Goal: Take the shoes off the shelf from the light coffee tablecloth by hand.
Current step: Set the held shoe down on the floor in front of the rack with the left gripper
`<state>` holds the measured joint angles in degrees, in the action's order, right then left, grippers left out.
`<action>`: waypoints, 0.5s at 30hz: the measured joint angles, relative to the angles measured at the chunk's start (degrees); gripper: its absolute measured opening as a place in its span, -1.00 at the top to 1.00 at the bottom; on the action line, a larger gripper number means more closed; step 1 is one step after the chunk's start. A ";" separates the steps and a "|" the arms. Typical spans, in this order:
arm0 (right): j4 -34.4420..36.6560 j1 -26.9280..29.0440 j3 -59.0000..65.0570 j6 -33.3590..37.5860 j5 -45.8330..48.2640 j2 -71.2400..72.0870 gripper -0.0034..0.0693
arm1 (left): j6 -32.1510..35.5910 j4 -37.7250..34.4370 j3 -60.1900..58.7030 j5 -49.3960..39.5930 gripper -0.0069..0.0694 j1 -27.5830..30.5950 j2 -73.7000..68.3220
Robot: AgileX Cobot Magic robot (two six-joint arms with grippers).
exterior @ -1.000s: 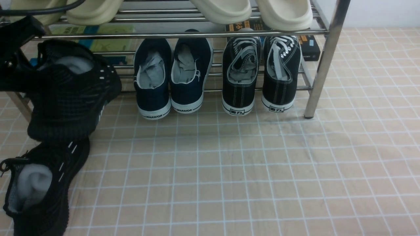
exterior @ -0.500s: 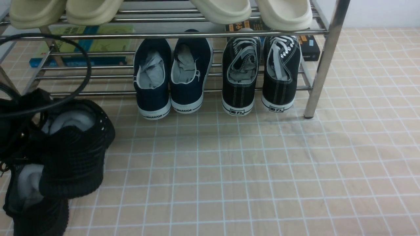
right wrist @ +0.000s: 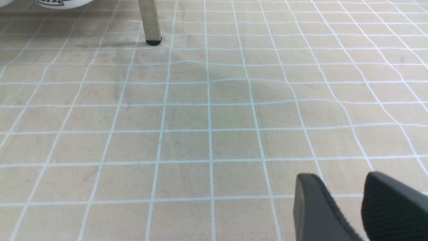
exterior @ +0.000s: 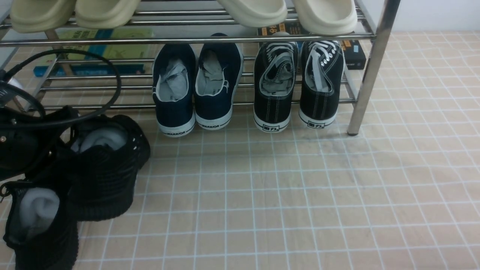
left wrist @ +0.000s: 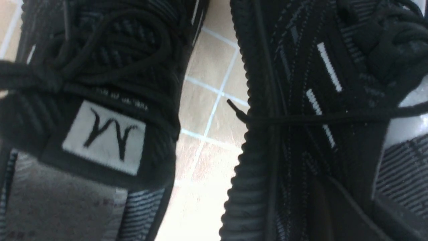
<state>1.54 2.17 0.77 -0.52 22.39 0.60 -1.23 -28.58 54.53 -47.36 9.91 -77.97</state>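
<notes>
Nearest me, one all-black knit sneaker (exterior: 45,228) is standing on the light coffee tablecloth (exterior: 240,225), in the same spot as before. Its mate, the other knit sneaker (exterior: 105,180), is hanging from the left gripper (exterior: 69,152) — the pincer is pinching its upper — and is now sitting farther toward the right than half a second ago, well down from its earlier place by the shelf (exterior: 360,90). I can't tell whether its sole is touching the cloth. A black cable (exterior: 116,82) is looping in front of the rack. Farther off, navy shoes (exterior: 176,112) and black canvas shoes (exterior: 273,108) are resting on the lower tier, cream clogs (exterior: 251,11) above. The left wrist view is showing a pale label (left wrist: 105,137) and cloth between the sneakers; the right wrist view is showing the right gripper (right wrist: 339,182), its fingers standing apart over the cloth.
</notes>
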 joint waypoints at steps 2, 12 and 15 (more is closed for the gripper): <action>0.00 0.00 0.00 0.00 0.00 0.00 0.25 | 0.00 -0.49 0.00 0.22 0.79 0.00 -0.89; 0.00 0.00 0.00 0.00 0.00 0.00 0.25 | -0.06 -0.97 -0.05 -1.30 0.75 0.00 -4.95; 0.00 0.00 0.00 0.00 0.00 0.00 0.25 | -0.06 -0.49 -0.05 -1.45 0.67 0.00 -5.01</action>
<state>1.54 2.17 0.77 -0.52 22.39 0.60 -1.29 -29.07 54.48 -48.81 9.91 -82.98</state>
